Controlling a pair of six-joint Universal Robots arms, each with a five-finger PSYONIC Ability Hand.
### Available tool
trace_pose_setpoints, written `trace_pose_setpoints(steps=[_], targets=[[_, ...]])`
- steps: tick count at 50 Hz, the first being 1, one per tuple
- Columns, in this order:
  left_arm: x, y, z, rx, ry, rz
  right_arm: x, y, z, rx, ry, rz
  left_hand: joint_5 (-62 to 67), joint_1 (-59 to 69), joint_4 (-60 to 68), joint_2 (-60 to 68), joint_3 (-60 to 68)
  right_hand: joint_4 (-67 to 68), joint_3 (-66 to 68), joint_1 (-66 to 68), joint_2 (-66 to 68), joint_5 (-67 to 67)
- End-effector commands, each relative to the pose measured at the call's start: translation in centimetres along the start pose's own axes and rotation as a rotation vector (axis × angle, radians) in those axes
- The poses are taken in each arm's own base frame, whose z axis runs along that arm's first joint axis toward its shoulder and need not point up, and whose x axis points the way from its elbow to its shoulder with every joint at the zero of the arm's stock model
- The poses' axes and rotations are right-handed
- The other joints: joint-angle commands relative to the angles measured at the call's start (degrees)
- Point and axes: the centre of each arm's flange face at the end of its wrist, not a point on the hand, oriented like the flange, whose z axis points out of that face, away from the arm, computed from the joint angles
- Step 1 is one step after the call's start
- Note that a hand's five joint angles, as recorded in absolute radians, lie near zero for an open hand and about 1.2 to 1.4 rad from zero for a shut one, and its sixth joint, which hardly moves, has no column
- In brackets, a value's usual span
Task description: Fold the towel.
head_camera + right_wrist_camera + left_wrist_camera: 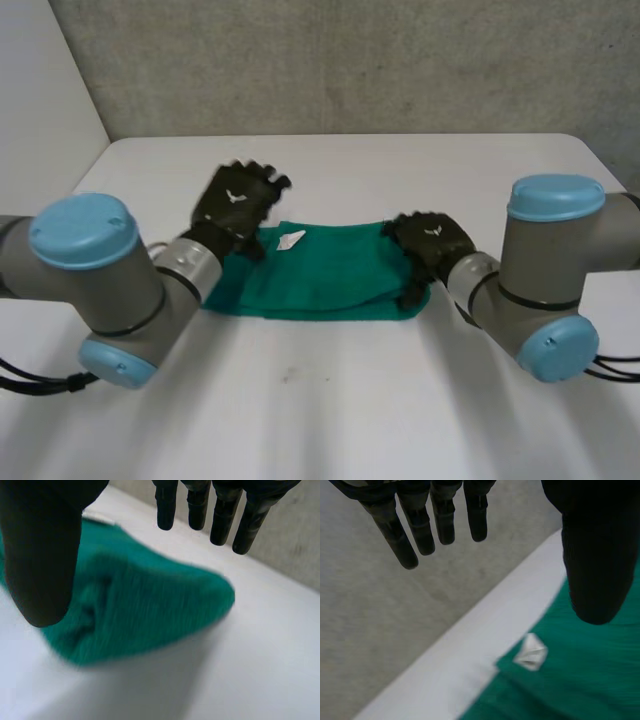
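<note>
A green towel (325,270) lies folded into a long band across the middle of the white table (330,400). Its white label (291,239) shows near the far left corner, seen again as the label (531,652) in the left wrist view. My left hand (237,203) hovers above the towel's left end, fingers (420,525) straight and spread, holding nothing. My right hand (430,245) is over the towel's right end, fingers (220,515) straight above the folded edge of the towel (145,610), thumb apart, nothing pinched.
A grey wall (350,60) stands behind the table's far edge. Bare tabletop stretches in front of the towel and beyond its right end (260,645).
</note>
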Motion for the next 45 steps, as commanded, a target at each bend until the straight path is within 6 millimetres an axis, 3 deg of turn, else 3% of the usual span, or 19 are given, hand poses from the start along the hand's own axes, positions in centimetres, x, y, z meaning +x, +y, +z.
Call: trace_pose_setpoints(steps=[1,13,19,23,25,37,45], targets=[[2.1,1.5,-1.6,-0.156,0.086,-0.022,0.4,1.7,-0.5,-0.060,0.004,0.012,3.9,3.5,3.9,4.0,4.1,-2.9,-1.8,-1.3,-2.3,-3.3],[3.1,4.9,-2.0,-0.275,0.133,0.059,0.4,1.8,-1.8,-0.062,0.011,0.019,4.7,4.4,4.7,4.9,5.0,-2.9,-1.8,-1.3,-2.3,-3.3],[2.6,6.3,-1.0,-0.274,0.079,0.069,0.2,1.9,-2.1,-0.068,0.008,0.020,24.5,24.1,24.5,24.7,24.8,-2.9,-1.8,-1.3,-2.3,-3.3],[2.1,6.2,-0.5,-0.244,0.046,0.076,0.1,2.0,-2.3,-0.072,0.007,0.021,43.0,42.7,43.0,43.2,43.3,-2.9,-1.8,-1.3,-2.3,-3.3],[2.0,6.2,-0.4,-0.233,0.036,0.081,0.1,2.0,-2.3,-0.074,0.005,0.020,46.1,45.7,46.1,46.2,46.4,-2.9,-1.8,-1.3,-2.3,-3.3],[1.5,5.9,-0.7,-0.234,0.023,0.090,0.2,1.9,-2.3,-0.071,0.007,0.019,54.0,53.6,54.0,54.2,54.3,-2.9,-1.8,-1.3,-2.3,-3.3],[0.2,4.8,-1.2,-0.219,-0.012,0.142,-0.1,1.6,-2.2,-0.060,0.003,0.016,47.3,46.9,47.3,47.5,47.6,-2.9,-1.8,-1.3,-2.3,-3.3]])
